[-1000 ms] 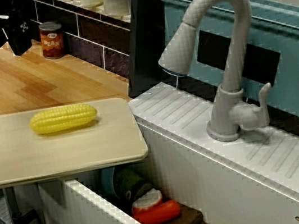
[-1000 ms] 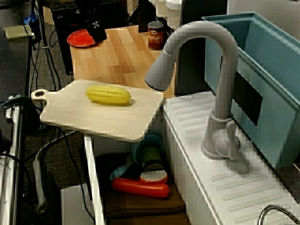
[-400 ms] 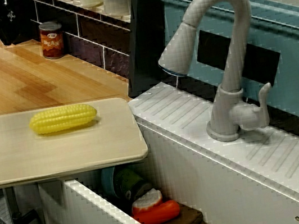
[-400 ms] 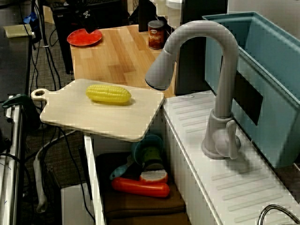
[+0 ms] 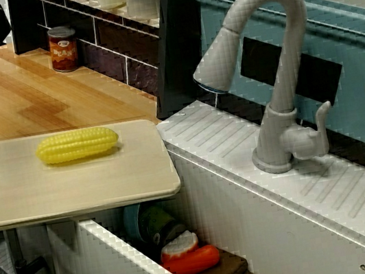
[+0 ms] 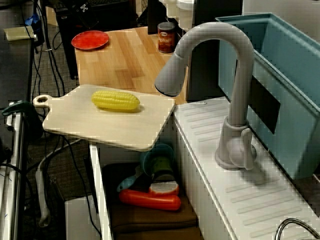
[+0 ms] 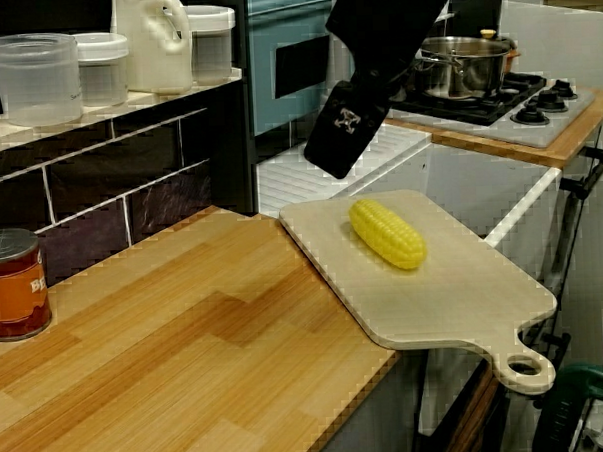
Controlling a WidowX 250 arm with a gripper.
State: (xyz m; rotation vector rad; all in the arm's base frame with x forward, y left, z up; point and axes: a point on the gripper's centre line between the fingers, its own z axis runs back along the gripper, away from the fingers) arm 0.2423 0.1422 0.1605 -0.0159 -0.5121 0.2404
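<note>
Wooden surface (image 5: 24, 99) runs along a dark tiled wall and stops at a white sink unit (image 5: 246, 189). Teal bin (image 5: 359, 67) stands behind the sink unit. Grey faucet (image 5: 281, 59) stands upright in front of the bin, spout bent toward the surface.

Pale cutting board (image 5: 71, 182) lies at the surface's sink-side edge. It partly overhangs the open basin, and its handle reaches past the front edge.

Black end effector (image 7: 339, 132) hangs in the air, clear of the surface. In the view from above the faucet it sits at the top margin, just beyond the red plate (image 6: 90, 39). In the view from the surface's far end it fills the upper middle, close to the lens. Its fingers show in no view, so whether they are spread or pressed together cannot be told.

Red plate lies flat at the far front corner of the surface, well apart from the cutting board. Yellow corn cob (image 5: 77, 145) lies on its side near the board's middle. Red-labelled can (image 5: 63, 49) stands upright at the back edge, against the tiles. Basin holds a green cup (image 6: 161, 165) and a red-orange item (image 6: 150, 200), too shaded to identify.
</note>
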